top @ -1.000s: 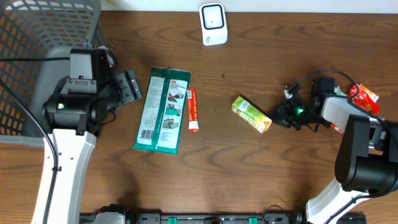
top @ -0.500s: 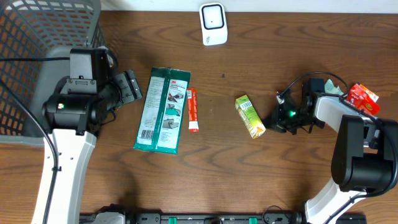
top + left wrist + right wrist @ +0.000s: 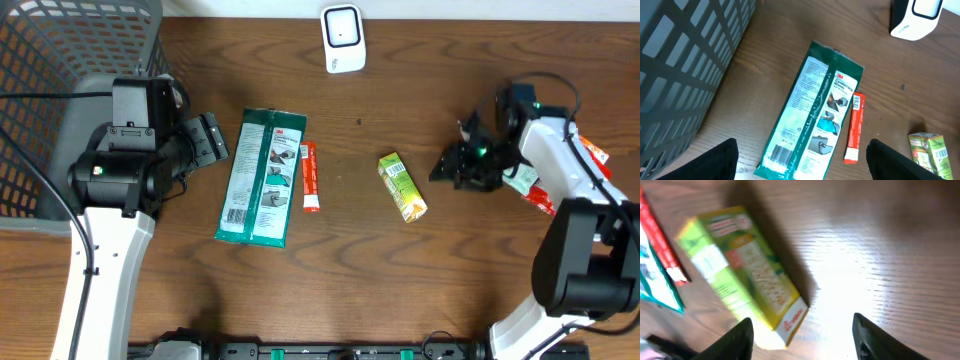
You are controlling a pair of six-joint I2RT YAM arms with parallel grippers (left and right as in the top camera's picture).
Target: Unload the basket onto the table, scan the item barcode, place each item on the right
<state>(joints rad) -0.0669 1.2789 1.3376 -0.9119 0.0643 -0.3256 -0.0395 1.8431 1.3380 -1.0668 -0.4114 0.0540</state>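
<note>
Now, your right pincer (image 3: 442, 168) gapes empty — grip the green box (image 3: 403, 186) squarely, then present it to the scanner (image 3: 343, 38) at eleven o'clock.

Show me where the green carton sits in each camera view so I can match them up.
Overhead: green carton lies flat on the table, right of centre.
Left wrist: bottom right corner, cut off by the frame edge.
Right wrist: upper left to centre, large and close.
Shared landmark: the red stick packet, left of the carton in every view.
</note>
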